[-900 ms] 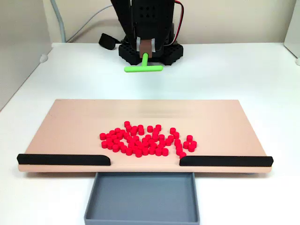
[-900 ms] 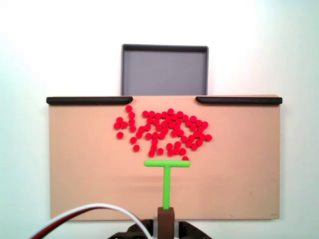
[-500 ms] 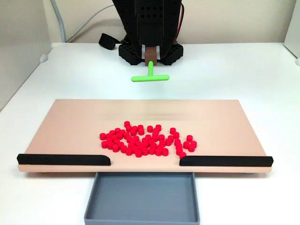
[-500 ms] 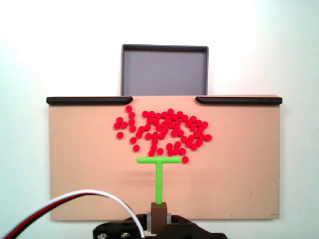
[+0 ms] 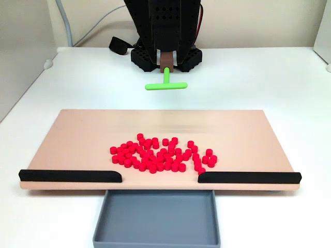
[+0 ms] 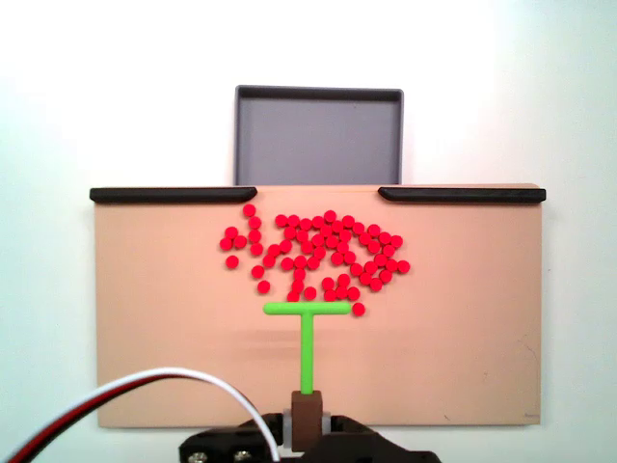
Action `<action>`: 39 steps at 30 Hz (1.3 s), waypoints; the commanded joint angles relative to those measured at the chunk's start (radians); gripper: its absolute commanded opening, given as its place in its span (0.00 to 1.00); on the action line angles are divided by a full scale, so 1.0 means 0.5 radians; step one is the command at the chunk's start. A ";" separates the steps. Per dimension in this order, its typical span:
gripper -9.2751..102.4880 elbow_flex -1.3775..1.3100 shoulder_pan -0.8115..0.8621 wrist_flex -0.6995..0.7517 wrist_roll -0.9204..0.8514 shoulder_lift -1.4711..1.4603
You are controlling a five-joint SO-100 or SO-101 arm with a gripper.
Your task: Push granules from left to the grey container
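A pile of red granules (image 5: 163, 155) (image 6: 313, 256) lies in the middle of the beige board (image 5: 83, 139) (image 6: 164, 328), close to the gap between its two black strips. The grey container (image 5: 158, 219) (image 6: 318, 135) sits just past that gap and holds nothing. My gripper (image 5: 166, 59) (image 6: 307, 424) is shut on the brown handle of a green T-shaped pusher (image 5: 166, 85) (image 6: 307, 311). The pusher is held up off the board. From above, its crossbar lines up with the pile's edge on the arm's side.
Black strips (image 5: 70, 175) (image 5: 249, 177) edge the board on either side of the gap. The arm's black base (image 5: 165, 54) stands behind the board. A white and red cable (image 6: 145, 395) arcs over the board's corner nearest the arm. White table surrounds the board.
Since the earliest frames the pusher has shifted sideways, leftwards in the view from above, and the arm has come further over the board. Nothing has moved in the last half second.
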 commanded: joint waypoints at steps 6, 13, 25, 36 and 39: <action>0.08 -0.046 0.009 0.006 0.012 0.031; 0.08 -0.040 0.009 0.006 0.018 0.034; 0.08 -0.043 0.009 0.006 0.089 0.049; 0.08 -0.046 -0.067 0.006 0.460 0.077; 0.08 -0.046 -0.107 0.006 0.650 0.095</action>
